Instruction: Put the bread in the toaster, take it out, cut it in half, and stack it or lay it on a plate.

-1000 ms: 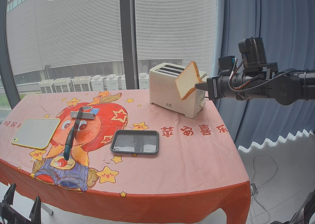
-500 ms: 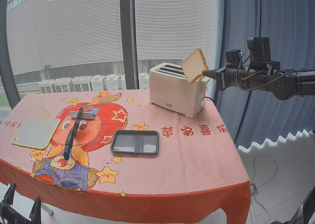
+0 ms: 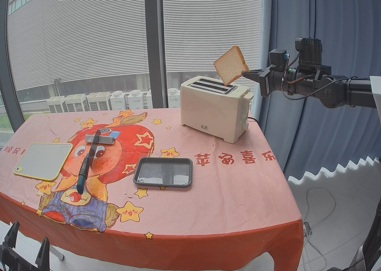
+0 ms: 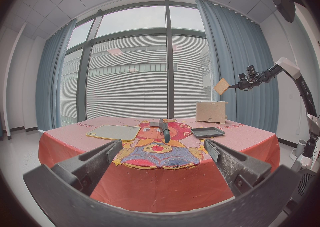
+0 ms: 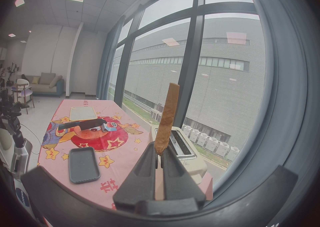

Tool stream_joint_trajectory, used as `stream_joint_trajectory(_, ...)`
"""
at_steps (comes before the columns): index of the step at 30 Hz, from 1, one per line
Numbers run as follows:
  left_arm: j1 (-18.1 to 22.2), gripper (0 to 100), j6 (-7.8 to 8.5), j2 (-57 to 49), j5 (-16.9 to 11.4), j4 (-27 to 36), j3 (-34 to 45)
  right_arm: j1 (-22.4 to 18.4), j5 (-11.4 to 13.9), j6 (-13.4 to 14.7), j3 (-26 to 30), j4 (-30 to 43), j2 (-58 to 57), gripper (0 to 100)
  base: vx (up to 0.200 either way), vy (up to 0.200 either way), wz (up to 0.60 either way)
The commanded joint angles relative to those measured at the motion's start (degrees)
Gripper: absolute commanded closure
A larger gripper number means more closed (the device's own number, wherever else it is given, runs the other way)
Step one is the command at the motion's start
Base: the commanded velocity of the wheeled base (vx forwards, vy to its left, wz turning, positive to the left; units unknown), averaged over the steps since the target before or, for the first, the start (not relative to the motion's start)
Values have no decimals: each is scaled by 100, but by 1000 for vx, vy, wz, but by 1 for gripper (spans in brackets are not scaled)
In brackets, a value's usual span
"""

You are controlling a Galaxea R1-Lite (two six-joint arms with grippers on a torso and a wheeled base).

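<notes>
Pale, brown-crusted bread [image 3: 231, 65], tilted

Right pincer [image 3: 243, 73] up over the bench's [image 3: 222, 204] far right corner, bread [image 3: 230, 65] clamped in it by one edge. Toaster [image 3: 210, 111] directly under the bread, standing on the bench. Tray [image 3: 163, 171] lower, nearer and left of the pincer, mid-bench. Knife [image 3: 85, 164] farther left, its far end propped on a small rest [image 3: 99, 139]. Cutting board [image 3: 43, 160] farthest from the pincer, at the bench's left edge. Left pincer [image 4: 162, 147] low, off the near edge.
</notes>
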Motion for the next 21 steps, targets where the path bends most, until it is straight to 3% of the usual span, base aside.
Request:
stream_joint_trajectory(1, 0, 0, -4, -75, 2, 0, 101, -76, 28, -38, -585, 23, 534, 100, 0, 0, 0)
stream_joint_trajectory(9, 0, 0, -4, -75, 11, 0, 101, -155, 28, -170, -1735, 708, 1149, 100, 0, 0, 0)
stream_joint_trajectory(18, 0, 0, -4, -75, 11, 0, 101, -155, 36, -267, -1735, 796, 1439, 100, 0, 0, 0)
stream_joint_trajectory(21, 0, 0, -4, -75, 11, 0, 101, -164, 168, -267, -1735, 717, 1456, 100, 0, 0, 0)
